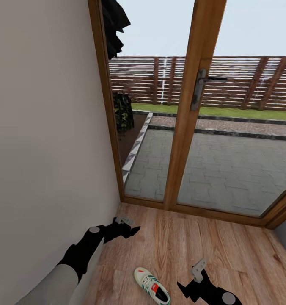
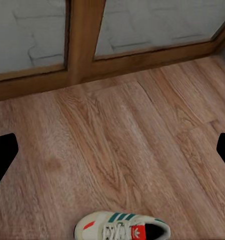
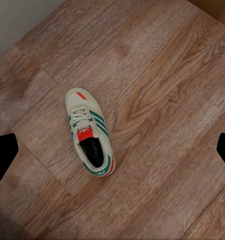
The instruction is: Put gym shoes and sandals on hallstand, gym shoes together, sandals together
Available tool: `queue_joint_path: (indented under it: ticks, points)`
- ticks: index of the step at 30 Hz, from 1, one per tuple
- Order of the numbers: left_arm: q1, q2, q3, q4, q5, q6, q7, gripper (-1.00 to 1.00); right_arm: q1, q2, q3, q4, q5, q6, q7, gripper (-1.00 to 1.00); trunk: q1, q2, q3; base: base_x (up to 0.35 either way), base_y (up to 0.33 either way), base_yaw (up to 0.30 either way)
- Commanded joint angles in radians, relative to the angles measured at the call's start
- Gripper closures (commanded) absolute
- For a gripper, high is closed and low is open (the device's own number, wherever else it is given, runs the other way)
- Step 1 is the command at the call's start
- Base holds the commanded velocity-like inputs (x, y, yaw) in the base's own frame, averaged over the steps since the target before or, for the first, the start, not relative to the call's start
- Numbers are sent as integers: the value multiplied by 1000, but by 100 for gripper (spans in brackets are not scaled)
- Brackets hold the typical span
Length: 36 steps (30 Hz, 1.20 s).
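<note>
The left gripper (image 1: 125, 225) hangs open and empty by the left wall (image 1: 45, 127); the right gripper (image 1: 193, 277) hovers open and empty near right. Between them, near, one gym shoe (image 1: 152, 286) lies upright on the floor (image 1: 210, 245). Farther off stands the glass door (image 1: 193, 106).

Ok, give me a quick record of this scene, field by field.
setting: corridor corner, white wall, wood-framed glass door
floor: light brown wood planks
gym shoe: one, upright on the floor, untouched
left gripper: open, empty, near the wall
right gripper: open, empty, beside the shoe
outside: paved patio, slatted fence
</note>
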<state>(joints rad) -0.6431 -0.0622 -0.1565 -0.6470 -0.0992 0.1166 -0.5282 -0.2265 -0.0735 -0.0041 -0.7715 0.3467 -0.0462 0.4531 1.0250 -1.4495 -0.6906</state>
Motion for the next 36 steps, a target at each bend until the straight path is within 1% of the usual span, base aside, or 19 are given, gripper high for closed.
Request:
queue_joint_path:
  ticks: [1,2,3,7,8,12,17,18,21,22,25,26,29,36]
  points:
    - [0,0,-9,-9,-8,7,-5,-100,0,0,-1,-1,10,-5,2,-100,0,0,-1,0,0,0]
    - [-1,-1,-21,-16,-8,11,-5,-100,0,0,-1,-1,10,-5,2,-100,0,0,-1,0,0,0]
    - [-1,-1,-41,-28,-7,21,-6,-100,0,0,-1,-1,10,-5,2,-100,0,0,-1,0,0,0]
    - [-2,-1,-64,-52,-5,48,-7,-100,-1,1,-1,-4,10,-4,2,-100,0,0,-1,0,0,0]
    - [-2,2,-73,-78,-2,76,-8,-100,-1,4,0,-5,9,-4,2,-100,4,-7,-4,0,0,0]
    - [-3,4,-74,-92,0,87,-8,-100,-1,5,0,-5,9,-4,2,-100,19,-35,-18,0,0,0]
    - [-17,2,-75,-103,1,124,-15,-100,-3,11,0,-20,8,0,0,-100,38,-70,-41,0,0,0]
    - [-25,3,-74,-131,0,152,-54,-100,-5,21,1,-35,8,27,-1,-100,42,-77,-46,0,0,4]
    - [-32,4,-74,-145,0,157,-67,-100,-10,32,1,-46,8,60,-2,-100,54,-98,-60,0,0,22]
    - [-42,2,-73,-154,0,165,-74,-100,-19,44,1,-67,9,101,-2,-100,57,-105,-65,0,0,50]
    - [-51,2,-73,-160,1,186,-78,-100,-27,53,1,-93,9,138,-2,-100,69,-126,-79,0,0,57]
    - [-54,1,-72,-162,1,203,-80,-100,-30,57,2,-110,8,156,-2,-100,73,-133,-83,0,0,63]
    - [-57,1,-72,-165,1,224,-86,-100,-34,61,2,-138,8,175,-1,-100,84,-154,-98,0,0,66]
    - [-58,1,-73,-166,1,239,-94,-100,-37,63,3,-152,9,187,-1,-100,111,-203,-131,0,0,69]
